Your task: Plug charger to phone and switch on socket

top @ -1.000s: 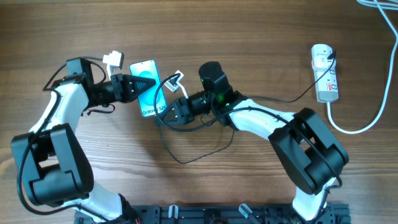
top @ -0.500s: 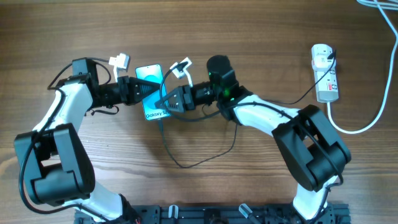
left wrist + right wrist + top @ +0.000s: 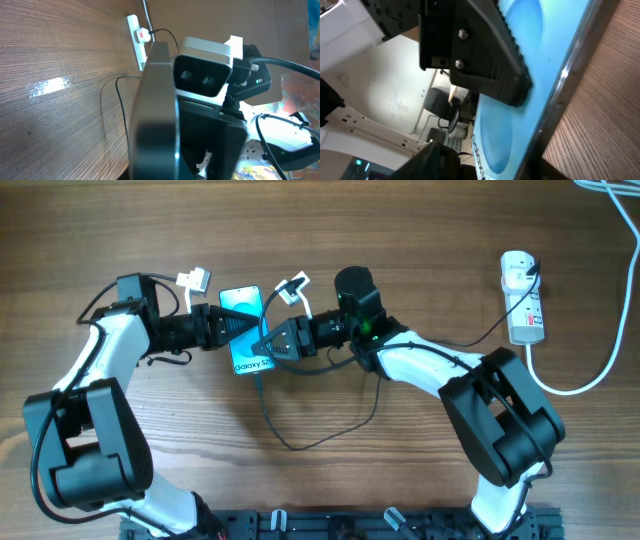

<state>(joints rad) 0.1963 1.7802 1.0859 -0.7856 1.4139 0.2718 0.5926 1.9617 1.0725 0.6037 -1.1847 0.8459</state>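
The phone [image 3: 246, 330], teal screen up, hangs tilted above the table with my left gripper [image 3: 238, 324] shut on its upper half. In the left wrist view the phone [image 3: 155, 110] shows edge-on as a dark slab. My right gripper [image 3: 266, 344] stands open with its jaws either side of the phone's lower end [image 3: 520, 100]. The charger [image 3: 300, 442], a thin black cable, loops from the phone's lower edge across the table to the white socket [image 3: 523, 300] at the far right. Whether its tip sits in the phone is hidden.
A thick white cord [image 3: 600, 370] curves from the socket up the right edge. The socket [image 3: 136, 37] with its red switch shows far off in the left wrist view. The right arm's body [image 3: 440, 375] lies over the cable loop.
The left gripper and the phone shifted slightly down and to the right in the overhead view, and the right gripper shifted up. The right gripper, shut near the phone's lower end a second ago, has spread its jaws.
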